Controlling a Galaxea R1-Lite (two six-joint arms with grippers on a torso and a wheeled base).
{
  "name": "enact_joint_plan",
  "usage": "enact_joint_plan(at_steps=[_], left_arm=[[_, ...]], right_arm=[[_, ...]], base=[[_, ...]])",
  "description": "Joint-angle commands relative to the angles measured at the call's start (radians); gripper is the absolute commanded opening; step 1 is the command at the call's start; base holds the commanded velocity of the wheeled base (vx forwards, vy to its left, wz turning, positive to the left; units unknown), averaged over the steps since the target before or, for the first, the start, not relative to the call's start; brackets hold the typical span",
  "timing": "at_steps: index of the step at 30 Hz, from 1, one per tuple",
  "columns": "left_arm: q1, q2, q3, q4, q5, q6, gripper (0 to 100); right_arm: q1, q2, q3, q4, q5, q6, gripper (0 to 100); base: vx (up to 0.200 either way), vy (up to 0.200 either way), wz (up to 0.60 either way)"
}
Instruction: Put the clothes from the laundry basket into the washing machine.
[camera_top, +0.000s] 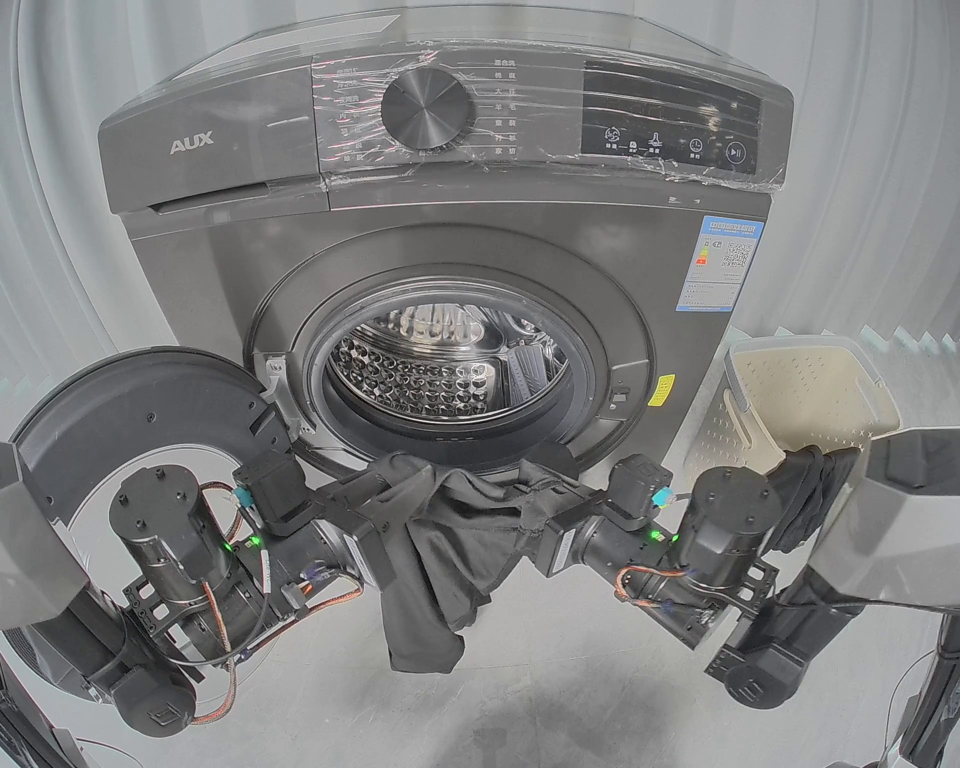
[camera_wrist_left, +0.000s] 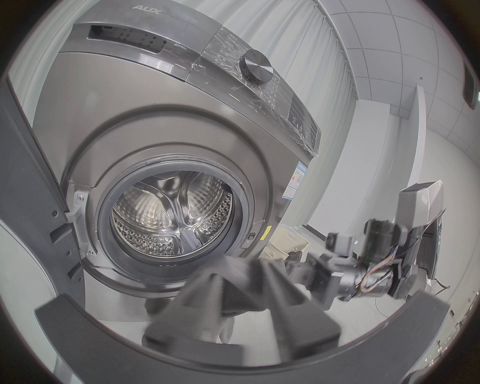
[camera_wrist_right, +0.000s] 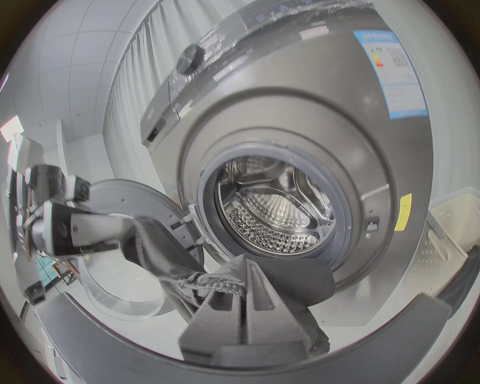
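Note:
A black garment (camera_top: 450, 540) hangs stretched between my two grippers, just below and in front of the washing machine's open drum (camera_top: 450, 360). My left gripper (camera_top: 385, 492) is opening at its left end, which bunches over the fingers (camera_wrist_left: 210, 305) in the left wrist view. My right gripper (camera_top: 535, 492) is shut on the right end, and the fingers (camera_wrist_right: 235, 310) pinch the cloth (camera_wrist_right: 295, 280) tightly. The drum (camera_wrist_right: 275, 210) looks bare inside. The cream laundry basket (camera_top: 810, 385) stands to the right of the machine, with another dark garment (camera_top: 810, 490) draped over its front edge.
The machine's round door (camera_top: 130, 410) is swung fully open to the left, close to my left arm. Grey floor lies below the hanging cloth. White curtains hang behind the machine.

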Motion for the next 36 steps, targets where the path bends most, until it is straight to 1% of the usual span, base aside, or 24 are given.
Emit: enact_joint_plan(at_steps=[1,5,8,10,11,16,18,21,25,31,32,33,36], left_arm=[[0.001,0.006,0.034,0.001,-0.008,-0.007,100],[0.002,0.076,0.057,-0.001,-0.008,-0.007,100],[0.004,0.109,0.056,-0.001,-0.008,-0.005,100],[0.004,0.109,0.056,-0.001,-0.008,-0.005,100],[0.002,0.130,0.060,-0.001,-0.009,-0.001,100],[-0.004,0.132,0.067,-0.001,-0.011,0.001,100],[-0.013,0.132,0.071,-0.001,-0.021,0.002,100],[-0.024,0.130,0.091,-0.001,-0.031,0.004,100],[-0.053,0.130,0.113,-0.002,-0.031,0.004,100],[-0.073,0.144,0.113,-0.002,-0.031,0.007,100],[-0.082,0.145,0.106,-0.002,-0.031,0.009,100],[-0.091,0.147,0.105,-0.002,-0.031,0.009,100],[-0.098,0.148,0.102,-0.001,-0.031,0.009,100]], right_arm=[[0.006,-0.124,0.054,-0.002,0.002,0.002,0],[0.019,-0.132,0.023,-0.004,0.019,-0.004,0],[0.023,-0.134,-0.008,-0.004,0.019,-0.001,0],[0.023,-0.134,-0.008,-0.004,0.019,-0.001,0],[0.023,-0.134,-0.043,-0.004,0.015,0.002,0],[0.023,-0.134,-0.049,-0.004,0.009,-0.004,0],[0.023,-0.132,-0.058,0.001,0.006,-0.006,0],[0.024,-0.131,-0.074,0.008,-0.005,-0.007,0],[0.026,-0.123,-0.092,0.013,-0.037,-0.009,0],[0.026,-0.117,-0.112,0.019,-0.048,-0.009,0],[0.026,-0.112,-0.118,0.030,-0.063,-0.009,0],[0.027,-0.112,-0.120,0.036,-0.070,-0.009,0],[0.029,-0.112,-0.123,0.042,-0.074,-0.009,0]], base=[[0.000,0.000,0.00],[0.000,0.000,0.00],[0.000,0.000,0.00],[0.000,0.000,0.00],[0.000,0.000,0.00],[0.000,0.000,0.00],[0.000,0.000,0.00],[0.000,0.000,0.00],[0.000,0.000,0.00],[0.000,0.000,0.00],[0.000,0.000,0.00],[0.000,0.000,0.00],[0.000,0.000,0.00]])
